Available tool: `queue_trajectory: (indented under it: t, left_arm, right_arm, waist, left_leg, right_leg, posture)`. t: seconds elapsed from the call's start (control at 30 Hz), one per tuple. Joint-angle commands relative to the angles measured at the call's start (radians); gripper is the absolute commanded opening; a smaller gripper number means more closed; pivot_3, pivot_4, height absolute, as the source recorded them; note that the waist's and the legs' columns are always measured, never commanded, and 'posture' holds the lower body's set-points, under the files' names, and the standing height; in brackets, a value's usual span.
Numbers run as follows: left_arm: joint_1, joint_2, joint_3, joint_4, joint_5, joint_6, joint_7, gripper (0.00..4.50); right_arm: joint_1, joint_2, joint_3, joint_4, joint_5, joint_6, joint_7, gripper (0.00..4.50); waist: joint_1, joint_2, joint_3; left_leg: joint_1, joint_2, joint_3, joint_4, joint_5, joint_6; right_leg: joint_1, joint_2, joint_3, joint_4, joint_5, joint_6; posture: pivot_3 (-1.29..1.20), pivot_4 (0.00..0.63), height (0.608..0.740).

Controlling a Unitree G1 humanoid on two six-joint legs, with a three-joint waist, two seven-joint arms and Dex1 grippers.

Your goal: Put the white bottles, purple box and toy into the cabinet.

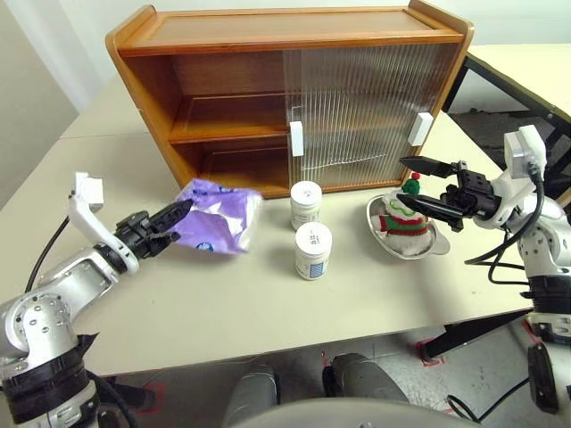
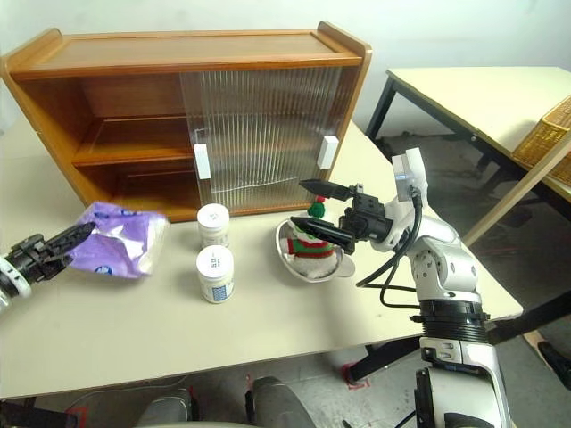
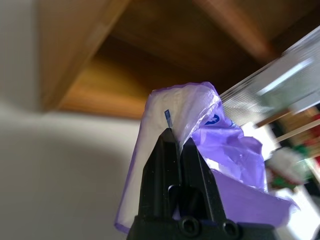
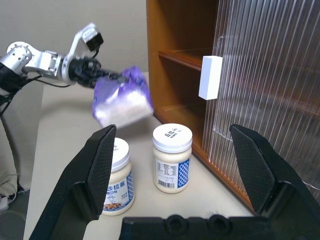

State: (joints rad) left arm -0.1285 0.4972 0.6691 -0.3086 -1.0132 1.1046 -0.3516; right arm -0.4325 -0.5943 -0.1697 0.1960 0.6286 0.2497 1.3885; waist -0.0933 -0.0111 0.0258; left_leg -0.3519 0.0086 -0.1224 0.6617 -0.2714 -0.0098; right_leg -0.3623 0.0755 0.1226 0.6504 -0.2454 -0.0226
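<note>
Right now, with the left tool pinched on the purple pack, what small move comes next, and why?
Probably carry the purple box forward toward the open left side of the cabinet. The left tool is shut on the pack's edge and holds it lifted off the table, and the shelves there stand uncovered. The right tool hangs open above the toy.

Steel bowl [image 1: 434,242], wicker basket [image 2: 546,134], table [image 1: 178,303]

The 2 head views look forward and down over the table [image 1: 268,312], both taking in the cabinet [image 1: 294,89]. The left wrist view sits very close behind the left tool [image 3: 173,137], facing the cabinet's open shelves. The right wrist view looks level between the right tool's [image 4: 177,145] fingers toward the cabinet's open side.
</note>
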Motion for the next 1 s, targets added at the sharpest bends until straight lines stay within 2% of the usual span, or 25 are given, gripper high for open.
queue_trajectory:
  t: [0.03,0.17,0.27,0.63,0.77,1.0]
  left_arm:
    - [-0.045,-0.010,0.024,-0.022,-0.085,0.007,0.073,0.03]
    - [-0.141,-0.038,0.037,-0.014,-0.217,-0.016,0.193,0.03]
    - [-0.188,-0.040,0.002,-0.011,-0.235,-0.034,0.261,0.03]
    - [-0.457,-0.111,-0.178,0.181,-0.001,-0.248,0.388,0.03]
    - [-0.500,-0.118,-0.201,0.266,0.095,-0.326,0.393,0.03]
    - [-0.599,-0.165,-0.227,0.401,0.168,-0.441,0.337,0.03]
  right_arm:
    - [-0.014,-0.002,0.010,0.003,-0.001,0.002,0.012,4.50]
    - [-0.017,0.000,0.007,0.009,-0.001,-0.002,0.016,4.50]
    - [-0.016,0.000,0.005,0.011,-0.001,-0.004,0.017,4.50]
    - [0.001,0.028,0.006,-0.022,0.000,-0.004,-0.013,4.50]
    - [0.024,0.028,0.000,-0.032,-0.004,-0.014,-0.021,4.50]
    - [0.046,0.051,-0.009,-0.083,0.034,0.006,-0.044,4.50]
  waist:
    - [0.001,0.000,0.000]
    - [0.006,-0.001,0.001]
    - [0.007,-0.002,0.001]
    - [0.010,-0.003,0.001]
    - [0.005,-0.003,0.001]
    - [-0.008,-0.006,0.002]
  left_leg:
    - [0.001,0.000,0.000,0.000,0.000,0.000]
    - [0.005,0.000,0.002,0.000,0.000,0.000]
    - [0.006,0.000,0.003,0.001,0.000,0.000]
    - [0.007,0.000,0.014,0.003,0.001,0.002]
    - [0.007,0.000,0.017,0.003,0.000,0.004]
    - [0.005,-0.001,0.017,0.006,-0.001,0.006]
  right_leg:
    - [0.002,0.000,0.000,0.000,0.000,0.000]
    - [0.005,0.000,0.000,0.000,-0.006,0.009]
    - [0.007,0.000,0.000,0.000,-0.005,0.009]
    - [0.009,0.000,0.001,0.000,-0.004,0.011]
    - [0.009,0.000,0.002,0.000,-0.005,0.013]
    - [0.008,0.001,0.002,-0.001,-0.005,0.015]
  posture:
    - [-0.13,0.024,0.740]
    - [-0.13,0.023,0.740]
    - [-0.13,0.016,0.740]
    - [-0.15,0.006,0.740]
    - [-0.17,0.002,0.740]
    - [-0.18,0.002,0.740]
